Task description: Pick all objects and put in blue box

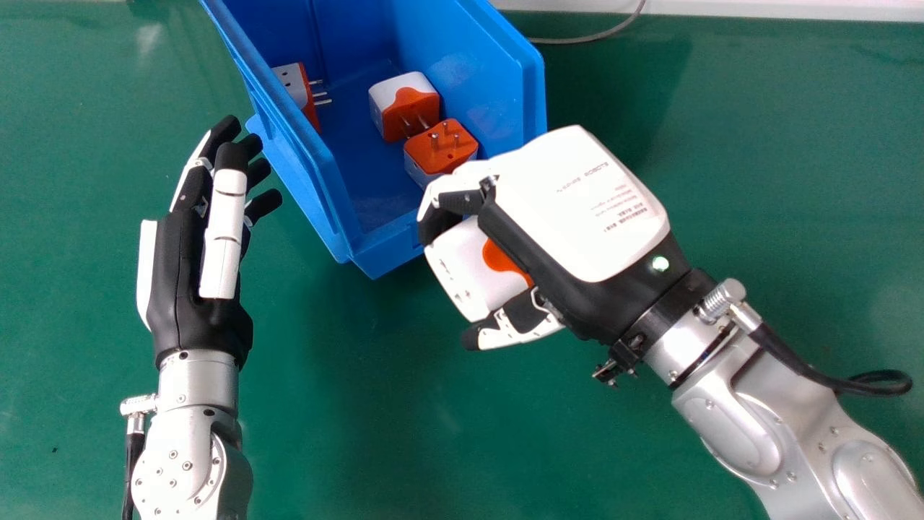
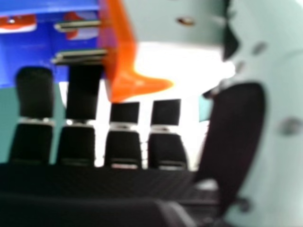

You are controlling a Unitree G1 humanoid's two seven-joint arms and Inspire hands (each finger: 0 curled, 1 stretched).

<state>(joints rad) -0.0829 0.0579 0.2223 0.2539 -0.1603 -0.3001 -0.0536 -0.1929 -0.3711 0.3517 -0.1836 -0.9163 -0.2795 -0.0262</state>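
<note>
Head cam sits on the robot's head, faces forward and down, standing well back: takes in the green table (image 1: 361, 404) and most of the blue box (image 1: 469, 72). Right hand cam sits at the right hand (image 1: 577, 209), faces across its palm and fingers, very close to the held adapter (image 1: 462, 267), box beyond. Overlap: right hand, held adapter, some of the box.

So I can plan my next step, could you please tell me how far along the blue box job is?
Three plugs already lie in the box. The right hand grips a fourth plug by the box's front edge. Releasing that one inside is what visibly remains.
</note>
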